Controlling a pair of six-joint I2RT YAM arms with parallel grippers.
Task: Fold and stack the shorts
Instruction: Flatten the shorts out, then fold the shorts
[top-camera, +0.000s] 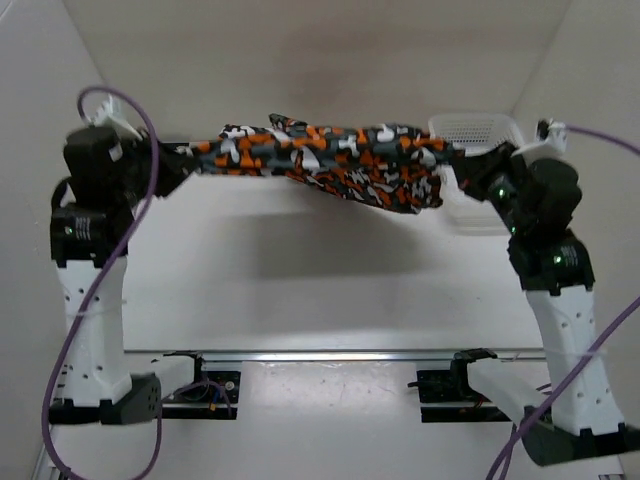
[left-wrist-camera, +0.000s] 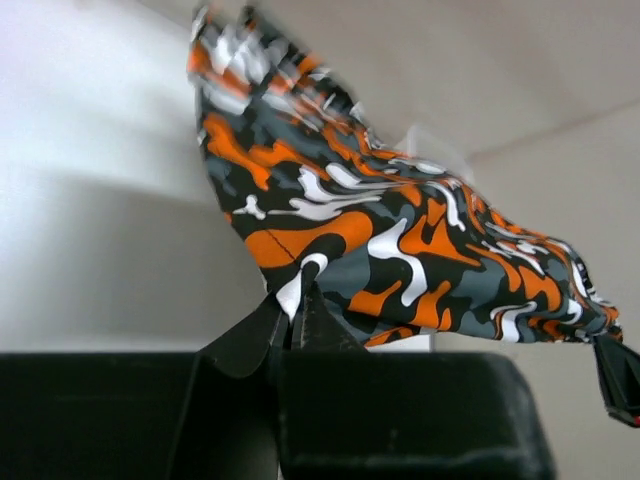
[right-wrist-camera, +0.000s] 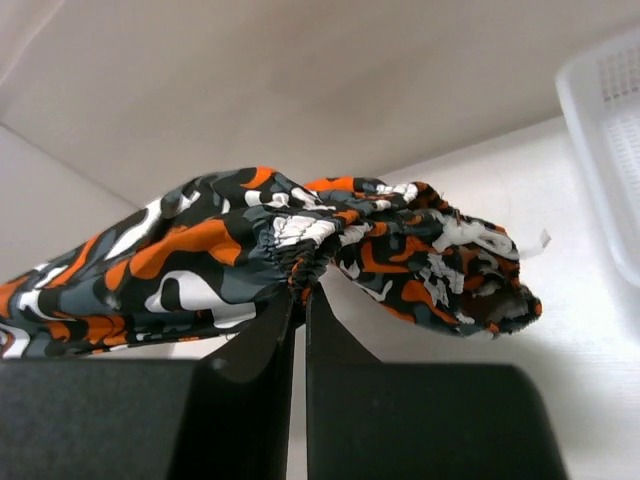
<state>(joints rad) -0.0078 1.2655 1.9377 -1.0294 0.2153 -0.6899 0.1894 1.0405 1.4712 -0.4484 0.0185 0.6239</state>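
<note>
White table (top-camera: 300, 290) below; shorts (top-camera: 330, 160) stretched aloft, left end effector (left-wrist-camera: 297, 302), right end effector (right-wrist-camera: 300, 292) each pinching edge; basket (top-camera: 482, 128) behind right.

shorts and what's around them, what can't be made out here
- Top external: the shorts are bunched, so leg openings stay hidden in folds.
- Top external: white basket sits partly behind the shorts; contents unseen.
- Right wrist: basket cut off by right edge.
</note>
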